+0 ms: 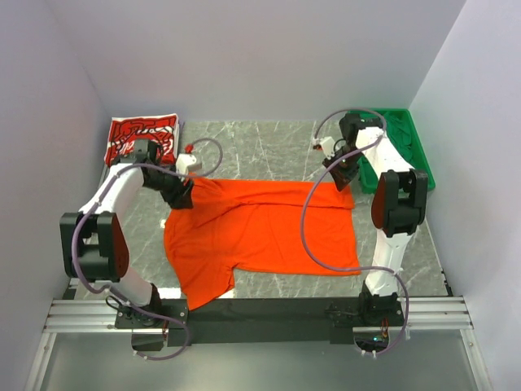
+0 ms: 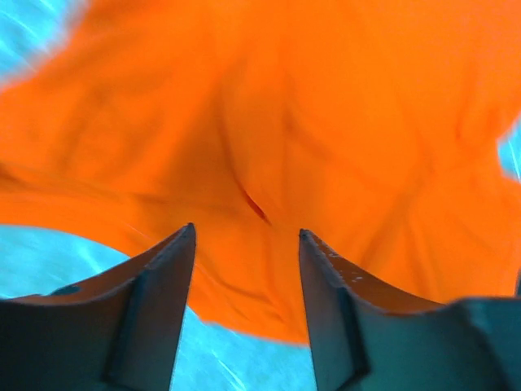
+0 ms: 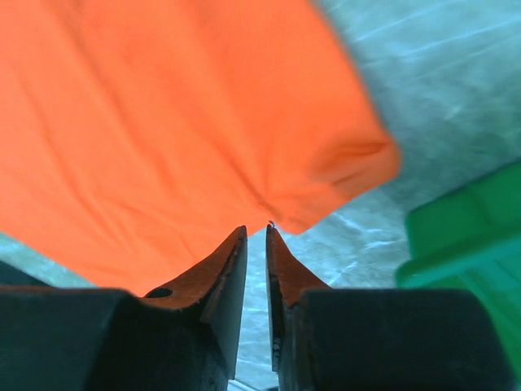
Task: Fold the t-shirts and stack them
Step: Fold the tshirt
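The orange t-shirt lies spread over the middle of the table, with one sleeve hanging toward the front edge. My left gripper is at its back left corner. In the left wrist view the jaws stand wide open, with the orange cloth under and beyond them. My right gripper is at the shirt's back right corner. In the right wrist view its jaws are almost closed and the shirt's edge is just beyond their tips. The red t-shirt with white print lies folded at the back left.
A green plastic tray stands at the back right, close beside the right arm, and shows in the right wrist view. Grey marbled tabletop shows behind the orange shirt. Walls close in on the left, back and right.
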`<state>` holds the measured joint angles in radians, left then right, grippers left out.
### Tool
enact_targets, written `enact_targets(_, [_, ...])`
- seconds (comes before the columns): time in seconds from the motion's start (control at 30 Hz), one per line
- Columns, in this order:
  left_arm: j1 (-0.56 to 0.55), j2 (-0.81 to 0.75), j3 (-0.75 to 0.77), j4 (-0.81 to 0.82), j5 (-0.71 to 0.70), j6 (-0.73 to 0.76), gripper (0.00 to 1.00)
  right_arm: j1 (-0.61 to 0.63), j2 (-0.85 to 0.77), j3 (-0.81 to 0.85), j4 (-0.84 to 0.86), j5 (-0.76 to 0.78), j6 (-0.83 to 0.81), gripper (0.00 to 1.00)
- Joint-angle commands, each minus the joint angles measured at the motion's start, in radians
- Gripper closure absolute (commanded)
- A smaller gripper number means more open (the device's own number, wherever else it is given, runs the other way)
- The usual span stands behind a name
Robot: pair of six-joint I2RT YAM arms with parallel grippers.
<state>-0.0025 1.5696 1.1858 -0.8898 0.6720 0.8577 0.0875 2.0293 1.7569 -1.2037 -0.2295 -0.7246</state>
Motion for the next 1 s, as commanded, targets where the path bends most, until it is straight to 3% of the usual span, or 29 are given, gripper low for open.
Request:
enact_targets(0.0, [-0.043,0.052,0.064,0.113,0.058,-0.149,0.4,-0.012,0.08,0.087,0.009,0.035,0.1,0.78])
enact_targets(0.07, [-0.098,0.079,0.071,0.237,0.009,-0.267,0.42,-0.012,0.124,0.154,0.007,0.044,0.169,0.81])
enact_targets(0.23, [-0.163,0.262,0.148,0.302,-0.012,-0.428,0.45,-0.012,0.233,0.272,0.003,0.067,0.277,0.84])
enact_targets(0.4, [-0.191,0.368,0.184,0.377,-0.063,-0.491,0.45,-0.012,0.278,0.312,0.004,0.082,0.324,0.84])
enact_targets(0.67, [-0.231,0.385,0.187,0.33,0.049,-0.442,0.5,-0.012,0.278,0.282,0.018,0.119,0.324,0.85])
enact_targets(0.87, [-0.283,0.333,0.144,0.249,0.11,-0.381,0.6,-0.011,0.286,0.296,0.009,0.122,0.32,0.85])
enact_targets(0.97, [-0.327,0.328,0.141,0.171,0.133,-0.306,0.71,-0.012,0.295,0.314,0.0,0.131,0.315,0.85])
